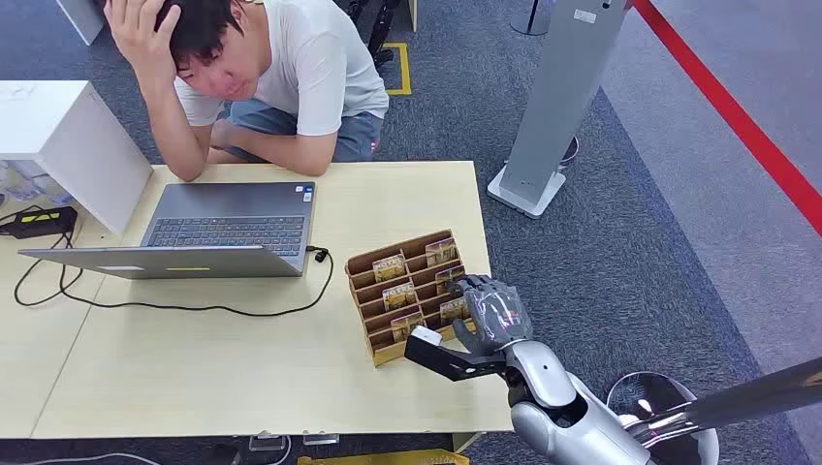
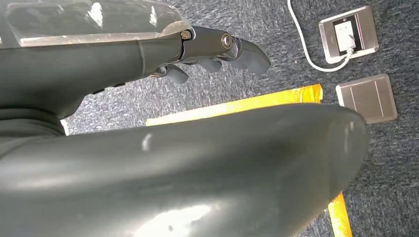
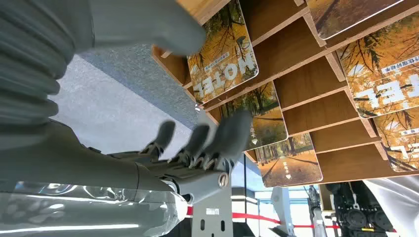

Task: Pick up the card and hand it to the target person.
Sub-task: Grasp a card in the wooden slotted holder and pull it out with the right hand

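Note:
A wooden card rack (image 1: pixel 386 355) stands on the table (image 1: pixel 242 368) near its right front corner, holding several autumn-leaf hotel cards (image 1: pixel 398 295). My right hand (image 1: pixel 491 312) is at the rack's right side, with nothing in it. In the right wrist view its thumb (image 3: pixel 148 24) and fingers (image 3: pixel 232 131) are spread apart. They bracket the edge of the rack (image 3: pixel 306 79), and a fingertip lies over one card (image 3: pixel 264 121) below the hotel card (image 3: pixel 225 59). My left hand (image 2: pixel 217 49) hangs over the carpet, holding nothing. A person (image 1: pixel 281 77) sits at the table's far side, head propped on one hand.
An open laptop (image 1: pixel 223 228) with a black cable (image 1: pixel 194 308) sits left of the rack. A white box (image 1: pixel 68 136) stands at the far left, and a grey stand (image 1: pixel 557 97) is on the carpet beyond the table. Floor sockets (image 2: pixel 348 37) and yellow tape (image 2: pixel 237 106) lie below my left hand.

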Action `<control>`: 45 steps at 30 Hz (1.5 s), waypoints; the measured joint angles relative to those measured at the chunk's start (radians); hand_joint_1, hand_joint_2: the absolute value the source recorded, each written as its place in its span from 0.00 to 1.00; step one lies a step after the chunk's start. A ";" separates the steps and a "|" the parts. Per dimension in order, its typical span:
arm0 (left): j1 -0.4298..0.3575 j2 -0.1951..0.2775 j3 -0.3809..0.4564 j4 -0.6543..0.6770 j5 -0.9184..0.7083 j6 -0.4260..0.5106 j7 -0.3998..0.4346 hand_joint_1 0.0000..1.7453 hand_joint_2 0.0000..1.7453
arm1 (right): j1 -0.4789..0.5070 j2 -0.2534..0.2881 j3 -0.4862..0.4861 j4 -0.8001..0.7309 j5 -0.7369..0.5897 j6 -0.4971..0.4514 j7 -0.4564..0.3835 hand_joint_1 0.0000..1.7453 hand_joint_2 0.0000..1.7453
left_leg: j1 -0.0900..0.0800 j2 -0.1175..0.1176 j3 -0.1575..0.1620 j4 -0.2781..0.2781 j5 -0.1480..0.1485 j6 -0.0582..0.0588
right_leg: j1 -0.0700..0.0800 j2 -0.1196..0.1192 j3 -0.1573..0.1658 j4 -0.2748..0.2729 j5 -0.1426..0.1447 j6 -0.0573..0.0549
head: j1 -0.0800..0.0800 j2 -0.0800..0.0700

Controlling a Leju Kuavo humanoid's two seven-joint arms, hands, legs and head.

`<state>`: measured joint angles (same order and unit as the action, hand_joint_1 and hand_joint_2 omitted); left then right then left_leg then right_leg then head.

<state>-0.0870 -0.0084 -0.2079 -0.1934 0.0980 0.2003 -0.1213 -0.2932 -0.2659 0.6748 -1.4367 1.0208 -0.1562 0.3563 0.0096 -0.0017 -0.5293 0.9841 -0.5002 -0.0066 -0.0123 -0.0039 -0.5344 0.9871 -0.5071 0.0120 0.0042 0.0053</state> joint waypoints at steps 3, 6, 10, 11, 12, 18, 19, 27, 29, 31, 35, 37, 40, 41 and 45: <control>0.000 0.000 -0.002 0.000 0.000 0.000 0.000 0.00 0.00 | -0.001 0.000 0.000 0.000 0.000 -0.001 0.000 0.60 1.00 | 0.000 0.000 0.000 0.000 0.000 0.000 | 0.000 0.000 0.000 0.000 0.000 0.000 | 0.000 0.000; 0.000 0.000 -0.005 0.000 0.000 0.000 0.000 0.00 0.00 | -0.002 0.000 0.000 0.000 0.000 -0.002 0.000 0.64 1.00 | 0.000 0.000 0.000 0.000 0.000 0.000 | 0.000 0.000 0.000 0.000 0.000 0.000 | 0.000 0.000; 0.000 0.000 -0.006 0.000 0.000 0.000 0.000 0.00 0.00 | -0.001 0.000 0.000 0.002 -0.005 -0.002 0.000 0.68 1.00 | 0.000 0.000 0.000 0.000 0.000 0.000 | 0.000 0.000 0.000 0.000 0.000 0.000 | 0.000 0.000; 0.000 0.000 -0.006 0.000 0.000 0.000 0.000 0.00 0.00 | -0.001 0.000 0.000 0.002 -0.007 -0.002 0.000 0.68 1.00 | 0.000 0.000 0.000 0.000 0.000 0.000 | 0.000 0.000 0.000 0.000 0.000 0.000 | 0.000 0.000; 0.000 0.000 -0.006 0.000 0.000 0.000 0.000 0.00 0.00 | 0.000 0.000 0.000 0.003 -0.009 -0.002 0.000 0.67 1.00 | 0.000 0.000 0.000 0.000 0.000 0.000 | 0.000 0.000 0.000 0.000 0.000 0.000 | 0.000 0.000; 0.000 0.000 -0.007 0.000 -0.001 -0.001 0.000 0.00 0.00 | 0.005 0.000 0.000 0.009 -0.019 -0.002 0.000 0.65 1.00 | 0.000 0.000 0.000 0.000 0.000 0.000 | 0.000 0.000 0.000 0.000 0.000 0.000 | 0.000 0.000; 0.000 0.000 -0.007 0.000 -0.001 -0.002 0.000 0.00 0.00 | 0.005 0.000 0.000 0.009 -0.019 -0.002 0.000 0.64 1.00 | 0.000 0.000 0.000 0.000 0.000 0.000 | 0.000 0.000 0.000 0.000 0.000 0.000 | 0.000 0.000; 0.000 0.000 -0.010 0.000 -0.003 -0.003 0.000 0.00 0.00 | 0.013 0.003 0.000 0.022 -0.022 -0.002 0.000 0.95 1.00 | 0.000 0.000 0.000 0.000 0.000 0.000 | 0.000 0.000 0.000 0.000 0.000 0.000 | 0.000 0.000; 0.000 0.000 -0.012 0.000 -0.008 -0.005 -0.002 0.00 0.00 | 0.013 0.005 0.000 0.025 -0.024 -0.002 -0.001 1.00 1.00 | 0.000 0.000 0.000 0.000 0.000 0.000 | 0.000 0.000 0.000 0.000 0.000 0.000 | 0.000 0.000; 0.000 0.000 -0.015 0.000 -0.016 -0.016 -0.008 0.00 0.00 | 0.013 0.007 0.000 0.027 -0.025 -0.003 -0.003 1.00 1.00 | 0.000 0.000 0.000 0.000 0.000 0.000 | 0.000 0.000 0.000 0.000 0.000 0.000 | 0.000 0.000; 0.000 0.004 -0.023 0.000 -0.009 -0.095 -0.039 0.00 0.00 | 0.013 0.009 -0.001 0.030 -0.026 -0.005 -0.008 1.00 1.00 | 0.000 0.000 0.000 0.000 0.000 0.000 | 0.000 0.000 0.000 0.000 0.000 0.000 | -0.001 0.000; 0.000 0.009 -0.024 0.000 0.002 -0.130 -0.055 0.00 0.00 | 0.013 0.009 -0.002 0.030 -0.025 -0.005 -0.011 1.00 1.00 | 0.000 0.000 0.000 0.000 0.000 0.000 | 0.000 0.000 0.000 0.000 0.000 0.000 | 0.000 0.000; 0.000 0.016 -0.025 0.000 0.011 -0.152 -0.070 0.00 0.00 | 0.013 0.010 -0.003 0.031 -0.022 -0.005 -0.015 1.00 1.00 | 0.000 0.000 0.001 0.000 0.000 0.000 | 0.000 0.000 0.000 0.000 0.000 0.000 | 0.000 0.000; 0.000 0.019 -0.025 0.000 0.014 -0.157 -0.073 0.00 0.00 | 0.013 0.010 -0.004 0.031 -0.020 -0.004 -0.017 1.00 1.00 | 0.000 0.000 0.001 0.000 0.000 0.000 | 0.000 0.000 0.000 0.000 0.000 0.000 | 0.000 0.000; 0.000 0.025 -0.027 0.000 0.024 -0.157 -0.071 0.00 0.00 | 0.009 0.010 -0.005 0.023 -0.007 0.004 -0.021 1.00 1.00 | 0.000 0.000 0.000 0.000 0.000 0.000 | 0.000 0.000 0.000 0.000 0.000 0.000 | -0.001 0.000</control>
<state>-0.0867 0.0163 -0.2351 -0.1936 0.1218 0.0434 -0.1923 -0.2847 -0.2556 0.6695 -1.4140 1.0141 -0.1523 0.3353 0.0096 -0.0017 -0.5289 0.9841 -0.5001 -0.0066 -0.0123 -0.0039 -0.5341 0.9872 -0.5070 0.0120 0.0035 0.0053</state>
